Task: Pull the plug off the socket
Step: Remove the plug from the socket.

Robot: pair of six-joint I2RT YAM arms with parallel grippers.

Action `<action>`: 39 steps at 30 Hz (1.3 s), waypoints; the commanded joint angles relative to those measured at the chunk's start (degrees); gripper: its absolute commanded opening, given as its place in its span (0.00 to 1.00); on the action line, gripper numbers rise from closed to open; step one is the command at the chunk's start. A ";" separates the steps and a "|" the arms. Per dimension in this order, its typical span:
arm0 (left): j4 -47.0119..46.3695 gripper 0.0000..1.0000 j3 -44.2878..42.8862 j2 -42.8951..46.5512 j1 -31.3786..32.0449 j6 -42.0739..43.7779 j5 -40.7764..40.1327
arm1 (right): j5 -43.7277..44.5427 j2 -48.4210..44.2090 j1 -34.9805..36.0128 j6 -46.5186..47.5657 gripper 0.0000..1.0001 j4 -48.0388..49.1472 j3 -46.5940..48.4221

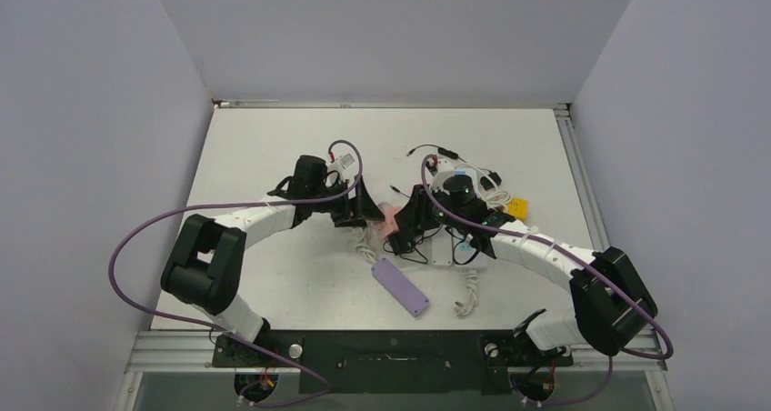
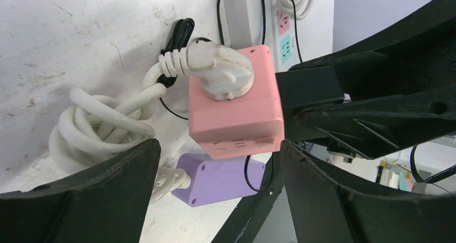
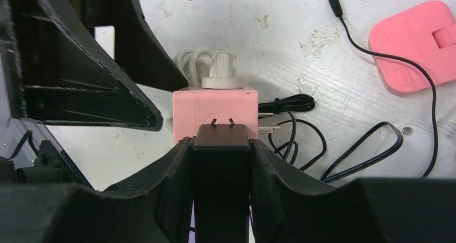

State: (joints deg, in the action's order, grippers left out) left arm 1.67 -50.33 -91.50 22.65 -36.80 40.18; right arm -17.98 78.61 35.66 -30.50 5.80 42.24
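**Black plug (image 3: 221,151) clamped in the right gripper (image 3: 221,143) at the pink socket cube (image 3: 215,107); left gripper (image 2: 219,143) spread wide.**

In the right wrist view the plug sits at 6 o'clock of the cube, its body against the near face with no prongs showing; whether their tips are in the slots cannot be told. The cube lies between the left fingers (image 2: 97,200), which grip nothing. A white plug (image 2: 223,73) stands in its top face, coiled white cord (image 2: 102,124) at 9 o'clock, a purple power strip (image 2: 220,178) at 6.
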 commanded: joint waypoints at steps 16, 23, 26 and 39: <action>-23.45 0.86 6.39 -2.80 0.26 -14.63 7.91 | -4.33 -1.73 -0.33 -4.22 0.05 12.38 0.39; -34.65 0.89 9.32 -5.01 0.03 -21.82 9.70 | -0.99 -1.71 2.76 -2.09 0.05 10.49 1.25; -30.00 0.88 8.58 -5.24 0.02 -19.74 8.30 | 1.86 -2.13 4.71 -0.70 0.05 9.18 1.86; -21.71 0.63 7.00 -5.15 0.02 -15.68 5.27 | 7.69 -2.44 8.69 1.40 0.05 7.18 3.02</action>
State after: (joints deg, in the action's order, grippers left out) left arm -21.08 -41.12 -96.49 22.72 -54.13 46.78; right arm -9.39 78.61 43.22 -29.08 7.79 41.89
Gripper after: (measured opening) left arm 0.634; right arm 0.364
